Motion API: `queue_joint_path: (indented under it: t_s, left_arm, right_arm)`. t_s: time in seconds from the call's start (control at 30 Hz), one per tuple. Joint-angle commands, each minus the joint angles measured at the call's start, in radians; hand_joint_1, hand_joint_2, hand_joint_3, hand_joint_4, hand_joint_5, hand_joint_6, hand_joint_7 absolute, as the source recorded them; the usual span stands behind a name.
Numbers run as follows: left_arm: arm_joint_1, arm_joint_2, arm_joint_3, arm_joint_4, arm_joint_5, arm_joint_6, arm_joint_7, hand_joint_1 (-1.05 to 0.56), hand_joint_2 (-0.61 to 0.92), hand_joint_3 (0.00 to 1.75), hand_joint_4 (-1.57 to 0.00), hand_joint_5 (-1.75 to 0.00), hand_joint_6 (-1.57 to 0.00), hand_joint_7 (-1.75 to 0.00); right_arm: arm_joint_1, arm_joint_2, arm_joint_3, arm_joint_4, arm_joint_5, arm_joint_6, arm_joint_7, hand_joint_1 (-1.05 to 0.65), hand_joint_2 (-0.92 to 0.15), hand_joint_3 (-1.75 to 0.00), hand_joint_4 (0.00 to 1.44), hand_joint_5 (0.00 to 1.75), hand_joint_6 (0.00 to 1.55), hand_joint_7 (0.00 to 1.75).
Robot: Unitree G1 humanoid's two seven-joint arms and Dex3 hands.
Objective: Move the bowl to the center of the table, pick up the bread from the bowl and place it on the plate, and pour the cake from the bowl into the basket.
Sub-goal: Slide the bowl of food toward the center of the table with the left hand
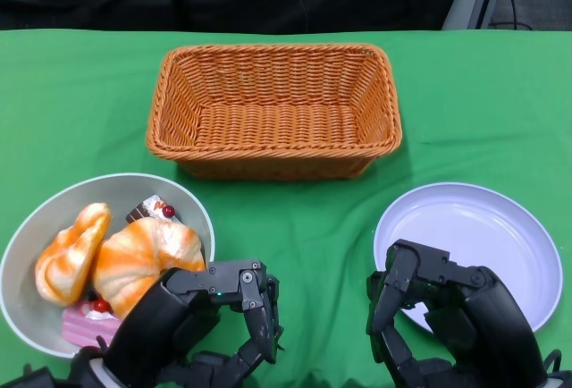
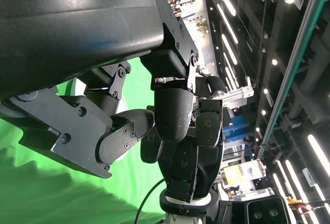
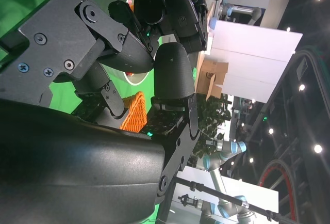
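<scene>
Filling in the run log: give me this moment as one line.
bowl: at left, bread and cake inside | plate: empty | basket: empty | left hand: empty, curled | right hand: empty, curled

Two matte black robot hands: the left hand (image 1: 201,316) and the right hand (image 1: 442,312) are built from blocky, angular segments joined by round pivot pins. Small silver screw heads dot flat black plates. Fingertips (image 3: 172,72) are rounded, finely textured pads. Tiny green lights glow between segments.
</scene>
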Motion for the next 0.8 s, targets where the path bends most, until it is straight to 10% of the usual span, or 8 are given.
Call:
queue_joint_path:
  t_s: [0.03,0.8]
  left_arm:
    - [0.001,0.01,-0.001,-0.005,0.008,-0.002,0.012,-0.08,0.6,1.05,-0.73,-1.75,-0.68,-1.5]
    - [-0.003,0.001,0.0,0.014,-0.003,-0.014,0.006,-0.06,0.57,1.11,-0.73,-1.74,-0.7,-1.46]
  right_arm:
    - [0.0,-0.008,-0.004,-0.007,0.016,-0.001,0.005,-0.18,-0.35,-1.38,0.89,1.75,0.7,1.61]
    - [-0.002,-0.006,-0.005,0.003,0.024,-0.003,0.012,-0.2,-0.36,-1.35,0.88,1.75,0.7,1.62]
